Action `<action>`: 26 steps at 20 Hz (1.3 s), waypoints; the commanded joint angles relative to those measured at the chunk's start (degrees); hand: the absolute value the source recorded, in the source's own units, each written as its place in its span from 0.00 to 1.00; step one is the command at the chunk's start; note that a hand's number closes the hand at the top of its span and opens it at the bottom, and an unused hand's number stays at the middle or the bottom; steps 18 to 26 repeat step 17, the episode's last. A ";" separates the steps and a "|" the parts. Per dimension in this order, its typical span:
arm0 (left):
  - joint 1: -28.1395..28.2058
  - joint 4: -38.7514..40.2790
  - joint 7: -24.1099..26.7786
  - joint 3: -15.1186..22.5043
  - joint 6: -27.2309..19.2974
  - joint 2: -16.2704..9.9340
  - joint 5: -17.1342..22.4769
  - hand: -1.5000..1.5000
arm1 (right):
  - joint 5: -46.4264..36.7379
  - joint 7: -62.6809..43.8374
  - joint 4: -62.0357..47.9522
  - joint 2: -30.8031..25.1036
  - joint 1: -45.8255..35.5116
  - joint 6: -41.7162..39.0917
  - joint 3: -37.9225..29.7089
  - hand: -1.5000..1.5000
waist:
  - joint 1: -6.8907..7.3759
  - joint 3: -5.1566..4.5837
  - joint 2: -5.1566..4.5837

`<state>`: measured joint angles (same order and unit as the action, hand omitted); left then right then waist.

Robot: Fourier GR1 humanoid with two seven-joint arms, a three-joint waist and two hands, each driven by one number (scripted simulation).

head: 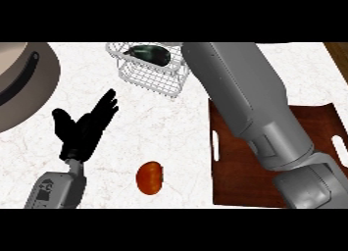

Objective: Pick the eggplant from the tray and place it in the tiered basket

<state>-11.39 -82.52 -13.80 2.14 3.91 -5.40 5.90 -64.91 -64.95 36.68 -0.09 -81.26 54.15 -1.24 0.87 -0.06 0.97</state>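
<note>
The eggplant (150, 53), dark and glossy, lies inside the tiered basket (151, 81), in its upper wire compartment; its right end is in view, just short of the right forearm (252, 103). The basket, of white wire, stands at the far edge of the counter (169, 127), near the middle of that edge. The right forearm runs from the near right corner up across the tray (234, 191) to the basket's right side; the right hand itself cannot be made out beyond the forearm, so whether its fingers are spread or curled cannot be told. The tray, brown wood with slot handles on its left and right sides, sits at the right near part of the counter; the portion of it not covered by the forearm carries nothing visible.

The left hand (81, 126) shows at the left near part of the counter, fingers straight and spread wide, pointing toward the far edge, holding nothing; it is well apart from the basket. An orange-brown oval item (150, 178) lies on the bare counter between the left forearm and the tray, touching neither. A large round beige vessel with a dark handle (17, 86) occupies the far left corner, partly out of view.
</note>
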 commanded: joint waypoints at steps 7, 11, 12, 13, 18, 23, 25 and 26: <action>3.72 -1.54 -0.99 -2.20 -1.52 -0.81 0.59 0.50 | 8.12 -8.76 23.07 0.09 10.42 -13.36 11.70 0.00 | -5.39 0.18 2.25; 6.27 -2.17 -0.07 -1.81 -1.54 -0.58 0.26 0.50 | 8.15 -9.88 32.70 0.09 17.05 -15.95 14.53 0.00 | -7.04 0.22 2.50; 5.37 -1.27 0.62 -3.14 -1.86 -1.37 0.24 0.50 | 8.23 -11.15 34.97 0.09 16.65 -17.92 14.85 0.00 | -7.50 0.15 2.48; 5.75 -2.05 0.07 -3.50 -2.00 -1.63 0.52 0.50 | 7.88 -10.75 37.28 0.09 19.03 -17.76 16.47 0.00 | -7.63 0.20 2.71; 6.88 -2.80 0.34 -4.29 -2.13 -1.84 1.01 0.50 | 5.76 -11.51 47.12 -0.78 24.76 -20.70 17.19 0.00 | -8.95 0.19 2.78; 6.88 -2.80 0.34 -4.29 -2.13 -1.84 1.01 0.50 | 5.76 -11.51 47.12 -0.78 24.76 -20.70 17.19 0.00 | -8.95 0.19 2.78; 6.88 -2.80 0.34 -4.29 -2.13 -1.84 1.01 0.50 | 5.76 -11.51 47.12 -0.78 24.76 -20.70 17.19 0.00 | -8.95 0.19 2.78; 6.88 -2.80 0.34 -4.29 -2.13 -1.84 1.01 0.50 | 5.76 -11.51 47.12 -0.78 24.76 -20.70 17.19 0.00 | -8.95 0.19 2.78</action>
